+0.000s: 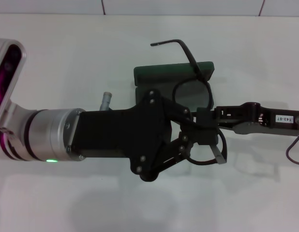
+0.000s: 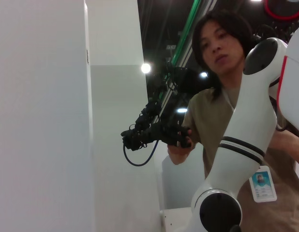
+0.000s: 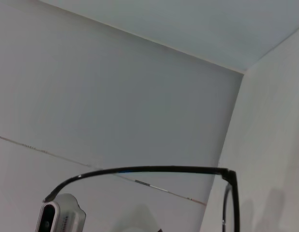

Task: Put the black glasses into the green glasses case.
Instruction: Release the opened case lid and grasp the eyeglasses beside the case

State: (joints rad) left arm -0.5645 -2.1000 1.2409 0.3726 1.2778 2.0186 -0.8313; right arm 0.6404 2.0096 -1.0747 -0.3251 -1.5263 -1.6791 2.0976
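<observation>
The black glasses (image 1: 198, 104) are held up above the green glasses case (image 1: 159, 75), which lies on the white table (image 1: 67, 63) with its lid open. One temple arm juts out past the far edge of the case, and one rounded lens shows over the case's inside while the other lens hangs nearer the robot. The right gripper (image 1: 205, 126) reaches in from the right and is closing on the frame near the bridge between the two lenses, its fingers still partly open. The left gripper (image 1: 186, 140) comes in from the left, large and black, its fingers nearly shut on the frame, right beside the right gripper's tip. The right wrist view shows a temple arm, part of a lens rim (image 3: 229, 203) and a grey camera unit against white walls. The left wrist view shows a person (image 2: 222, 87) standing behind the robot's white arm (image 2: 246, 140).
</observation>
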